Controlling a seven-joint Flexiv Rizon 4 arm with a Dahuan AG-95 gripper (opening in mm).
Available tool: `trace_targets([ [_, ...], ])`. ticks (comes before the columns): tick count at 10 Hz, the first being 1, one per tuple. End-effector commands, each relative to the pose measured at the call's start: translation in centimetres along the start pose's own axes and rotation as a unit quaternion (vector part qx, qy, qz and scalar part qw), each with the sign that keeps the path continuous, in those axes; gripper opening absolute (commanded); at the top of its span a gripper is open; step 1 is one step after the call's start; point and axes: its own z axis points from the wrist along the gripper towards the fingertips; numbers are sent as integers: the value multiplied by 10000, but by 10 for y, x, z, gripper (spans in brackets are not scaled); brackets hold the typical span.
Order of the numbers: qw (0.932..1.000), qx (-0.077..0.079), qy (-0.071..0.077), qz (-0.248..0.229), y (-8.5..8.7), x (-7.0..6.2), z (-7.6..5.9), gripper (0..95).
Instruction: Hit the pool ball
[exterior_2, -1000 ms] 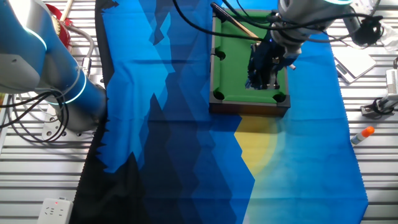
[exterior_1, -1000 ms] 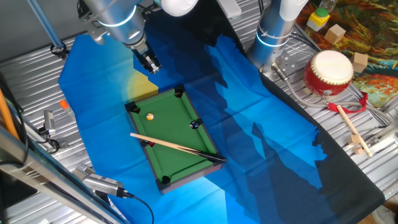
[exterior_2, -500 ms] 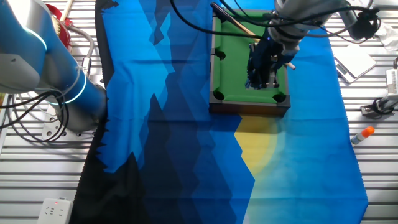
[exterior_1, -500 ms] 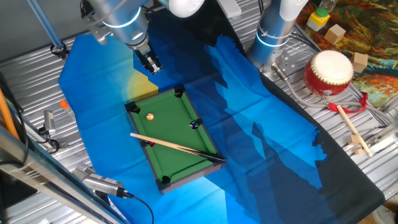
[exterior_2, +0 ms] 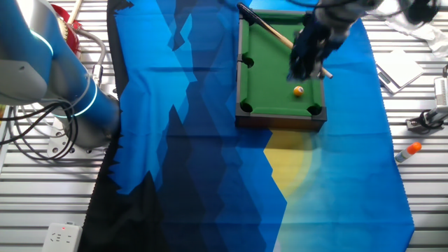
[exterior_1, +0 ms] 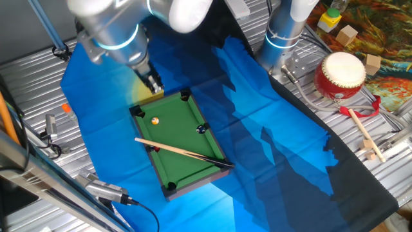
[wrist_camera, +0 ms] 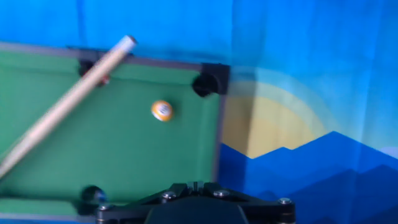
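Note:
The pool ball (exterior_1: 155, 120) is a tiny orange-yellow ball on the green felt of the mini pool table (exterior_1: 187, 132), near its back-left end. It also shows in the other fixed view (exterior_2: 298, 90) and the hand view (wrist_camera: 162, 110). The wooden cue stick (exterior_1: 183, 152) lies slanted across the table's front half, also seen in the hand view (wrist_camera: 62, 104). My gripper (exterior_1: 154, 86) hangs over the table's back-left corner, apart from the ball; its jaws look shut and empty. It shows in the other fixed view (exterior_2: 306, 66) and the hand view (wrist_camera: 196, 185).
A tiny dark ball (wrist_camera: 93, 194) sits by a side pocket. The table stands on a blue cloth (exterior_1: 270, 148). A second arm's base (exterior_1: 283, 32), a red-and-white drum (exterior_1: 340, 72) with a stick, and wooden blocks are at the right. An orange marker (exterior_2: 408, 149) lies off the cloth.
My gripper has shifted toward the table's corner. In the other fixed view it has moved off the ball, which now shows.

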Motion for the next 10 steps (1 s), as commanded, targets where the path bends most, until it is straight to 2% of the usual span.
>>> trace_targets([
  [1,9996,-79,-23,257,28,-11,0,0],
  [2,9993,-114,-24,365,39,-15,1,0],
  [3,9991,-134,-18,408,43,-19,2,0],
  [7,9986,-183,7,489,43,-19,2,0],
  [8,9987,-155,58,475,43,-19,2,0],
  [10,9989,-341,155,296,43,-19,2,0],
])
